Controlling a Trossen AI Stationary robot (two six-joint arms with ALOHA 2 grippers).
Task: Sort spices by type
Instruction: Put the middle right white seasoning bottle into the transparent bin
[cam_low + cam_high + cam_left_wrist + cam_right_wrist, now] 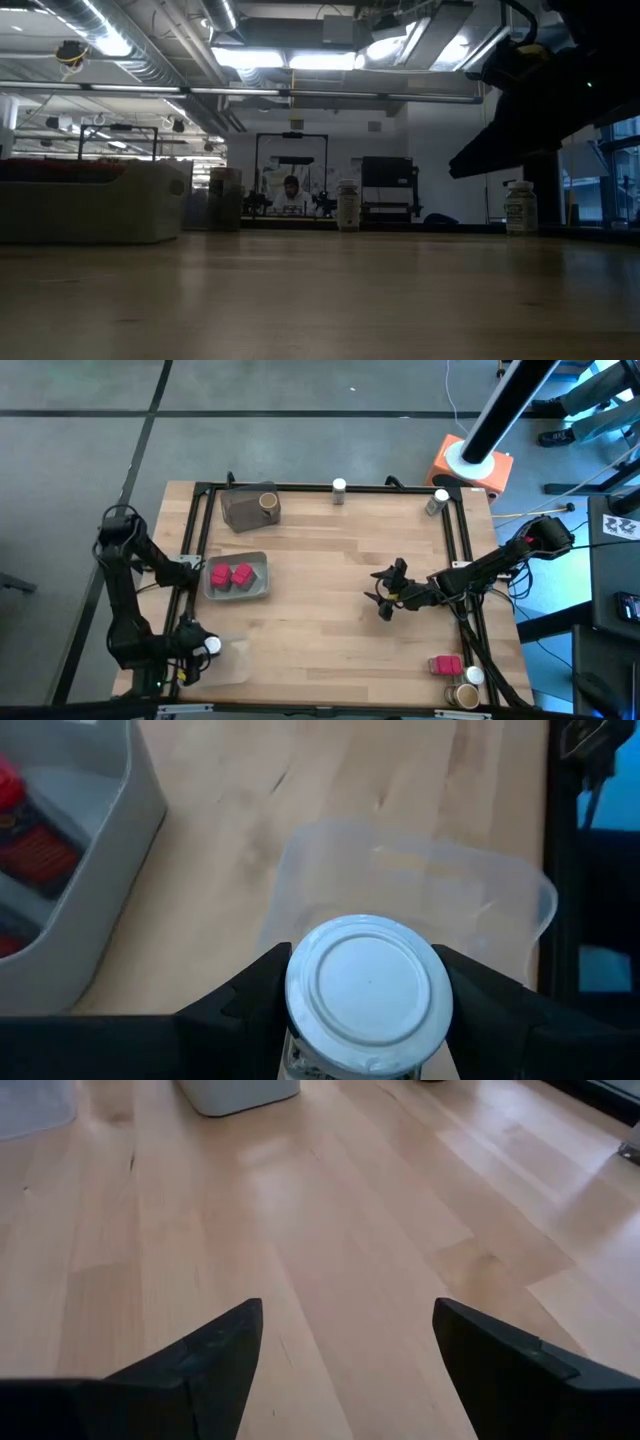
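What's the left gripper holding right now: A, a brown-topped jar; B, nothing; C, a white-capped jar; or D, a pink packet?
C: the left gripper is shut on a white-capped jar, above the clear tray at the table's near left corner.

We are in an open-plan robotics lab: exposed ceiling ducts (130,45) and strip lights (300,58), a polished concrete floor (300,420), a black-framed wooden worktop (330,550), and a person (290,190) seated among equipment racks beyond its far edge.

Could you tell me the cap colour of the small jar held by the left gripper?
White; left wrist view.
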